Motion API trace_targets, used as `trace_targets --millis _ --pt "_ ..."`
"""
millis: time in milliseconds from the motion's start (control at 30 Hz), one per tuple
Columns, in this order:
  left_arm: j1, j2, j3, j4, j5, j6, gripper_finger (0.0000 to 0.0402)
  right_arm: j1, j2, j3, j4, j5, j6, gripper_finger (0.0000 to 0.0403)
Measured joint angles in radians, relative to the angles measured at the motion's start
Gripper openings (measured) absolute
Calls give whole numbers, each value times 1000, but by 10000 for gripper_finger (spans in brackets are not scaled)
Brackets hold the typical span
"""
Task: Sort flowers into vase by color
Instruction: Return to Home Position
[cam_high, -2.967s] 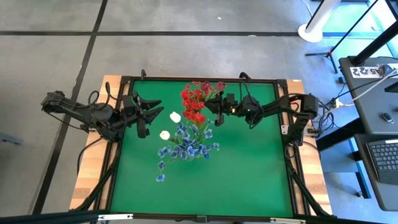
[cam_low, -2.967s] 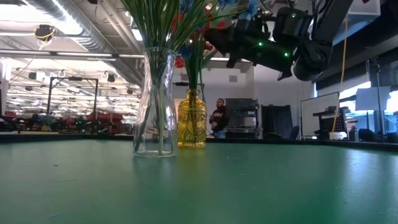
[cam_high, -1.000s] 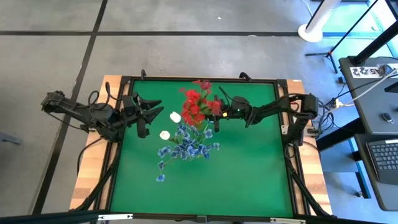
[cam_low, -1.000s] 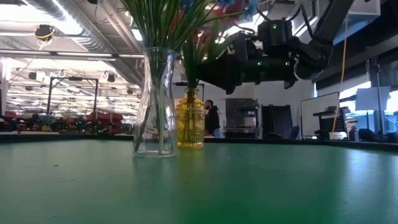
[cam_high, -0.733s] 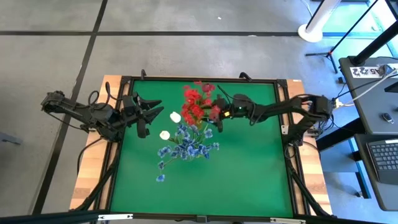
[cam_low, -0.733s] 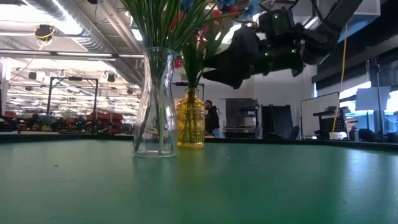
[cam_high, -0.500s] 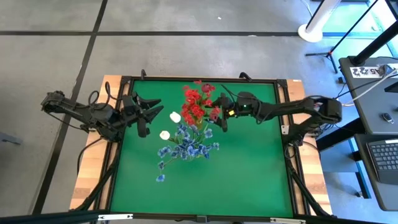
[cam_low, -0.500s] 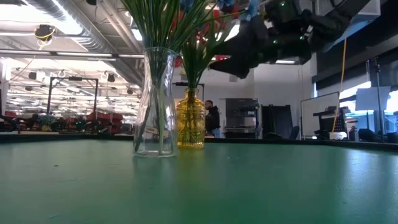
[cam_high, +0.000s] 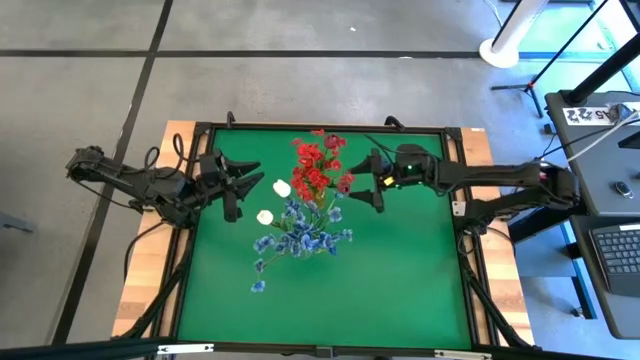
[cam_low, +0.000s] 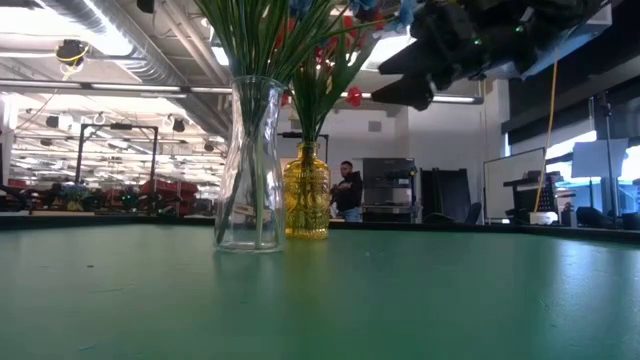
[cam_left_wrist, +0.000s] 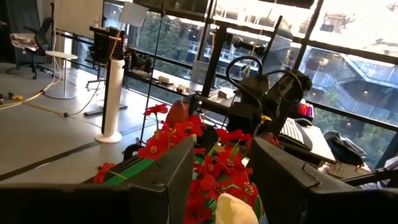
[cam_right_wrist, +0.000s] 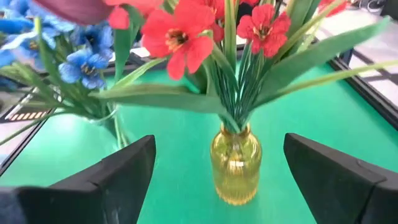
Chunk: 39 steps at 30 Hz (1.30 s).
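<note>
Red flowers (cam_high: 318, 165) stand with their stems in a yellow glass vase (cam_low: 307, 195). Blue flowers (cam_high: 300, 236) and white buds (cam_high: 283, 188) stand in a clear glass vase (cam_low: 250, 170) just in front of it. My right gripper (cam_high: 364, 188) hangs open above the table, right of the red flowers. In the right wrist view, the yellow vase (cam_right_wrist: 235, 165) shows beyond the wide-apart fingers of my right gripper (cam_right_wrist: 219, 149). My left gripper (cam_high: 236, 187) waits open, left of the white buds, pointing at the flowers (cam_left_wrist: 217, 162).
The green mat (cam_high: 400, 280) lies bare in its near half and right of the vases. A black frame (cam_high: 460, 200) runs round the table. A person (cam_low: 350, 190) stands far off in the room behind the table.
My right gripper has opened and let go of the red flowers' stems. It has drawn back toward the table's right edge and sunk a little. The red flowers stay in the yellow vase.
</note>
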Motion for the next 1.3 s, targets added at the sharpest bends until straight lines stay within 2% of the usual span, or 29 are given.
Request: trace_targets --millis 100,233,433,567,667,767,933,1033,1133,1300 --pt "0 0 0 -1 0 1 155 0 -45 0 -66 3 -7 354" --pt "0 -6 0 -16 0 8 155 0 -101 0 -165 61 -12 354" --pt "-1 -62 0 -77 2 6 155 0 -171 0 -262 81 -13 354" --pt "-12 -94 1 -135 29 -2 155 1 -226 -28 -259 81 -4 353" --pt "-28 -107 -18 -174 31 -34 155 1 -283 -99 -157 78 27 344" --pt "-31 -115 -93 -134 32 -50 155 1 -345 -198 -20 71 69 323" --pt "-31 -114 -273 111 56 -42 153 1 -427 -328 164 44 111 277" --pt "-31 -125 -342 171 93 -43 138 1 -501 -347 102 2 124 243" --pt "-41 -172 -359 181 107 -32 113 1 -634 -349 -2 10 123 204" --pt "-53 -292 -361 182 103 103 58 1 -855 -348 -147 45 89 133"
